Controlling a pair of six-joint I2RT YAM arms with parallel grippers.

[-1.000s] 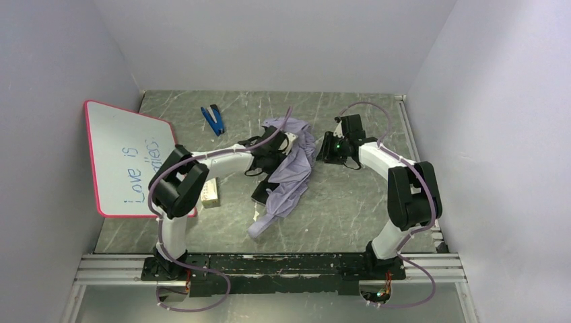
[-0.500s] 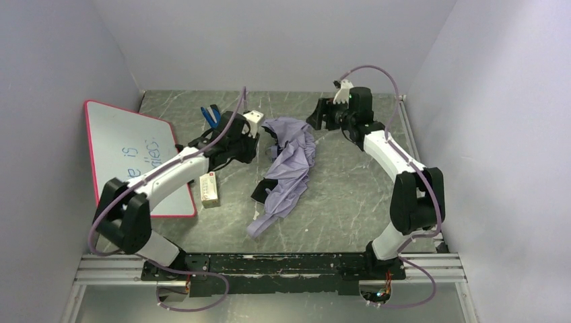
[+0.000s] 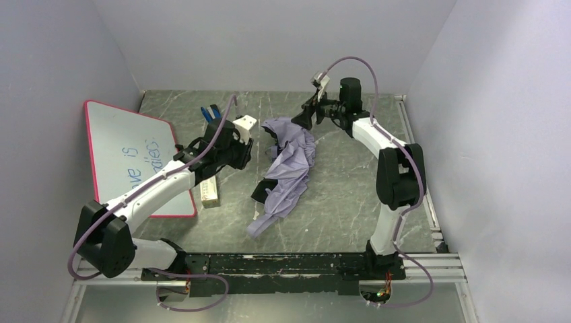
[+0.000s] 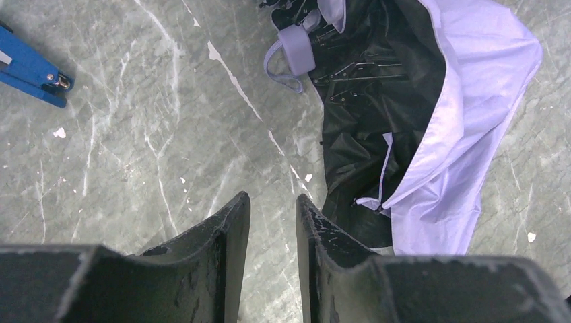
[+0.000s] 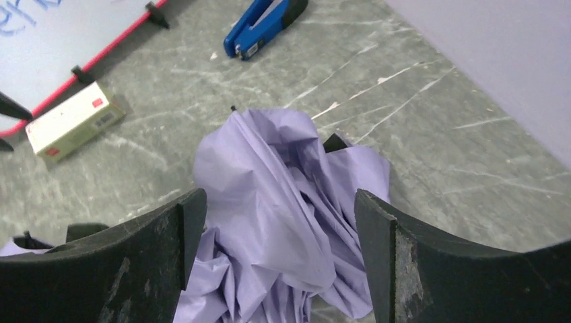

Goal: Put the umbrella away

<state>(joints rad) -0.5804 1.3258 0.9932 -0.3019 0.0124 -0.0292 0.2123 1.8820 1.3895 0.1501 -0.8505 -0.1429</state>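
Note:
The umbrella [image 3: 289, 168] lies crumpled and half open on the middle of the table, pale lavender fabric over a black underside. In the left wrist view its fabric [image 4: 464, 134] is at the right and its small lavender handle [image 4: 296, 50] with a strap loop is at the top. My left gripper [image 3: 246, 145] hovers left of the umbrella; its fingers stand a narrow gap apart [image 4: 273, 198] with only table between them. My right gripper [image 3: 299, 121] is wide open and empty above the bunched far end of the umbrella [image 5: 269, 182].
A red-edged whiteboard [image 3: 128, 155] leans at the left. A blue stapler [image 3: 212, 116] lies at the back left. A small cream box [image 3: 210, 192] lies by the whiteboard's edge. Walls close in the table on three sides.
My left gripper has pulled back to the left, off the umbrella. My right gripper has swung toward the back and now points sideways at the umbrella's far end. The umbrella has barely moved.

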